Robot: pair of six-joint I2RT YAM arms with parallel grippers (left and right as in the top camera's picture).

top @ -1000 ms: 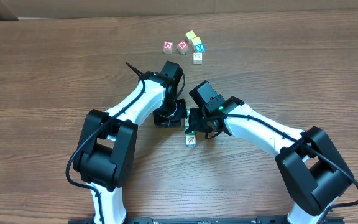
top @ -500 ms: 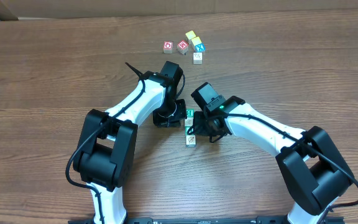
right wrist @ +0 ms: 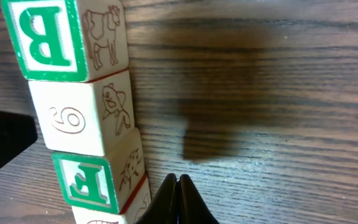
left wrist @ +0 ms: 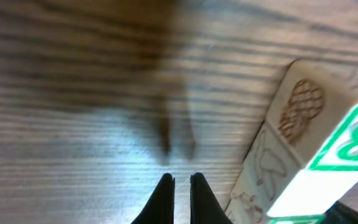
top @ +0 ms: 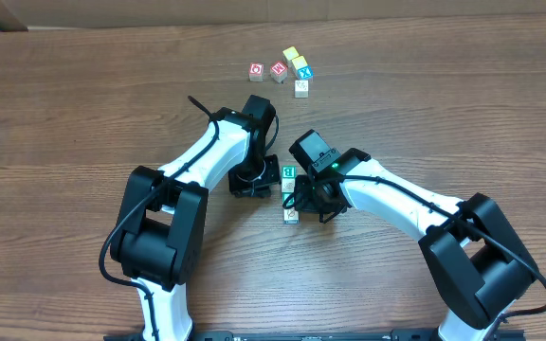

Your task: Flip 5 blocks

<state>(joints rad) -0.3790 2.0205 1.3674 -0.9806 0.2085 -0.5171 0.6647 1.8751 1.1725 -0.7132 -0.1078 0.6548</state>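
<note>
At frame centre, a row of blocks [top: 288, 188] lies between the left end effector [left wrist: 180, 186] and right end effector [right wrist: 177, 186], both pinched together, empty. The right arm has shifted, uncovering more blocks: straightening the row seems underway.

The worktop [top: 64, 114] is brown wood grain, smooth, with a soft sheen where the light pools. The row of blocks [right wrist: 82, 115] is pale bare-looking wood, matt, with softly rounded edges. Their green letter frames look painted and faintly glossy, and the animal drawings are thin brown lines. The blocks at twelve o'clock [top: 287, 71] carry red, yellow and teal paint. The left arm [top: 197, 156] and right arm [top: 396, 199] wear smooth, lightly glossy white plastic shells with matt black joints. The left gripper [left wrist: 180, 193] and right gripper [right wrist: 178, 199] are dull black.
</note>
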